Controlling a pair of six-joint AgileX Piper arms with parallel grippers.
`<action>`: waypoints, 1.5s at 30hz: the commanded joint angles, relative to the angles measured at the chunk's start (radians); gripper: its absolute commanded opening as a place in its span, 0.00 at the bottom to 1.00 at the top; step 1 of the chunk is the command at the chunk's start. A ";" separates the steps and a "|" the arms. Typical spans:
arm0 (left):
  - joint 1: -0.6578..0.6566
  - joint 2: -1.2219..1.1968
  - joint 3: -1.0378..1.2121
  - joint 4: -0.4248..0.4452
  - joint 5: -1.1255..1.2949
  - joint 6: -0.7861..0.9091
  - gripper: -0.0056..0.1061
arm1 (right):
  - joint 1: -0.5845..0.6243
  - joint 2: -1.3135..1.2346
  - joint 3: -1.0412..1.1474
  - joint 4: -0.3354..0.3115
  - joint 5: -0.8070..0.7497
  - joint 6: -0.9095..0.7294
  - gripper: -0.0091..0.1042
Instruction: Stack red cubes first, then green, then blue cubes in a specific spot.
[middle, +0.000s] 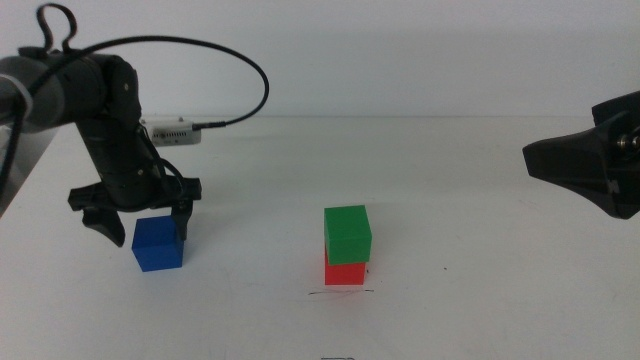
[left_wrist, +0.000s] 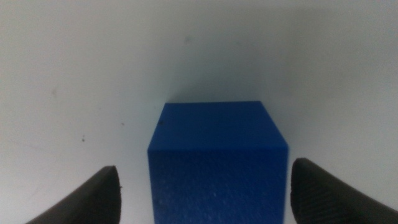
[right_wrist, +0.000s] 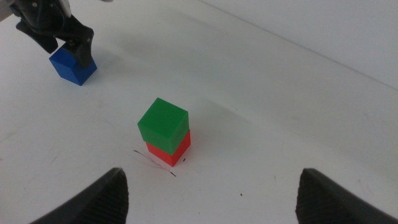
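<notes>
The red cube (middle: 344, 272) stands on the white table just behind a thin dark scribbled line (middle: 340, 293), with the green cube (middle: 347, 232) stacked on it, turned slightly. The blue cube (middle: 158, 243) sits on the table to the left. My left gripper (middle: 140, 225) hangs open right over it, one jaw on each side, not touching; in the left wrist view the blue cube (left_wrist: 217, 162) fills the gap between the dark jaws. My right gripper (middle: 590, 165) waits open at the right edge, its wrist view showing the green cube (right_wrist: 163, 121) on the red cube (right_wrist: 169, 151).
A small white box with a black cable (middle: 172, 130) is mounted on the left arm. Bare white tabletop (middle: 480, 250) stretches between the stack and the right arm.
</notes>
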 joint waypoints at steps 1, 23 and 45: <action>-0.006 -0.040 -0.028 -0.014 -0.003 -0.008 0.86 | -0.007 -0.013 -0.023 0.006 -0.060 -0.011 0.74; -0.099 -0.204 -0.062 -0.027 0.162 -0.197 0.10 | -0.007 -0.013 -0.023 0.006 -0.061 -0.010 0.74; -0.567 -0.148 -0.392 0.067 0.280 -0.435 0.10 | -0.007 -0.013 -0.023 0.006 -0.063 -0.010 0.74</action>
